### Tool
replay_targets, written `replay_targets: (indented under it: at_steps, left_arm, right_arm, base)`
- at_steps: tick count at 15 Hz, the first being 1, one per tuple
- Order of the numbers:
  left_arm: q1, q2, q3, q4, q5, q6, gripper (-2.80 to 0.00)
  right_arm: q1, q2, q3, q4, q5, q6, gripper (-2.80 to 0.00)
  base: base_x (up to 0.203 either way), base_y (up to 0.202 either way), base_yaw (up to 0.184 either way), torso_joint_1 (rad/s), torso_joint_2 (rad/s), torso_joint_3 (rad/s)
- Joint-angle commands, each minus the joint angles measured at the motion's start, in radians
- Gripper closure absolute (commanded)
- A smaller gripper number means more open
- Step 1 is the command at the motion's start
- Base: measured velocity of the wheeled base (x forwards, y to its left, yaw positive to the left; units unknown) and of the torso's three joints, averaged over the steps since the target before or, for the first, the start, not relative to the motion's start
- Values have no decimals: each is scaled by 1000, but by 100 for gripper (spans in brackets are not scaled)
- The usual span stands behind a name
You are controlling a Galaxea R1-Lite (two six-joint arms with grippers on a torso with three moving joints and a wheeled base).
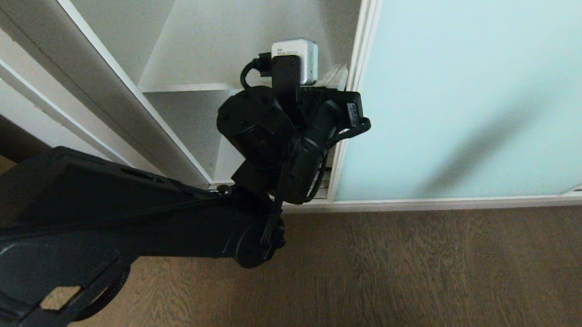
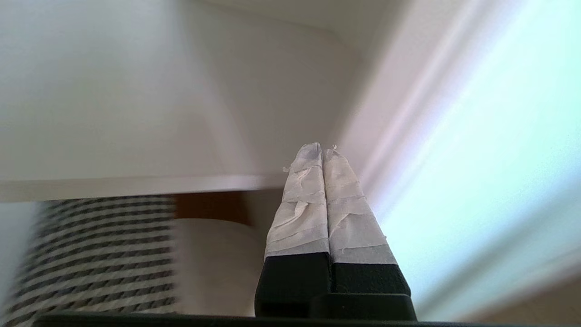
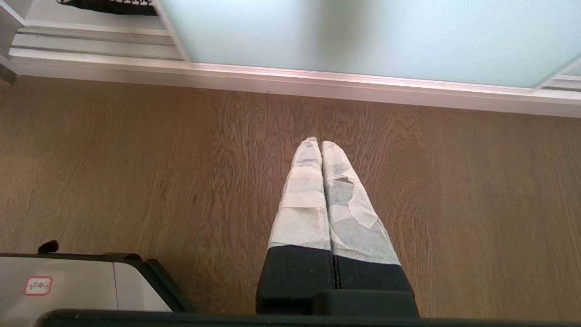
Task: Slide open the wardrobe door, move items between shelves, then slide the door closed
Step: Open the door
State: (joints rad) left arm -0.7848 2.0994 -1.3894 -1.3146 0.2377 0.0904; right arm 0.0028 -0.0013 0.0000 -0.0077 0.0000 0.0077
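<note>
One sliding wardrobe door (image 1: 474, 86), a frosted pale blue-green glass panel in a thin silver frame, stands on the right of the head view, its bottom rail meeting the wooden floor (image 1: 423, 275). Its left edge sits beside an open bay of the wardrobe, where one white shelf (image 1: 189, 87) with a thin front edge shows, bare on the part in view. The left end effector (image 2: 322, 152), its two tape-wrapped fingers pressed together and holding nothing, is raised inside that opening, just beside the door's frame edge. In the left wrist view the same shelf board (image 2: 136, 186) runs across, with a black-and-white patterned textile (image 2: 100, 259) and a beige piece (image 2: 213, 263) lying under it. The right end effector (image 3: 321, 144), also pressed together and empty, hangs over the floor, well apart from the door's bottom rail.
</note>
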Motion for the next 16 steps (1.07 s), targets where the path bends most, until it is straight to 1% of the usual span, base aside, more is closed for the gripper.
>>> replay_targets:
  at_steps: [1,3,4,5,6,7,9,11,13,16]
  left_arm:
    - [6,-54,0,-9,38,13,0]
    - [67,-124,-16,19,45,66,0]
    - [103,-159,-24,45,51,80,0]
    - [142,-201,-27,83,71,86,0]
    - [197,-249,-24,128,90,89,0]
    - [260,-293,-20,174,103,89,0]
    - [355,-403,13,260,115,88,0]
    - [429,-540,128,370,117,90,0]
    - [508,-702,294,475,120,90,0]
    - [648,-959,513,562,122,88,0]
  right_arm:
    - [0,-1,0,0,0,0,0]
    - [0,-1,0,0,0,0,0]
    - [0,0,0,0,0,0,0]
    - [0,0,0,0,0,0,0]
    - [0,-2,0,-1,0,0,0]
    - [0,0,0,0,0,0,0]
    - [0,-2,0,0,0,0,0]
    - [0,-1,1,0,0,0,0]
    - [0,-2,0,0,0,0,0]
    - [0,-1,0,0,0,0,0]
  base:
    - [0,0,0,0,0,0]
    - [0,0,0,0,0,0]
    - [0,0,0,0,0,0]
    - [0,0,0,0,0,0]
    - [0,0,0,0,0,0]
    - [0,0,0,0,0,0]
    - [0,0,0,0,0,0]
    - [0,0,0,0,0,0]
    - [0,0,0,0,0,0]
    - [0,0,0,0,0,0]
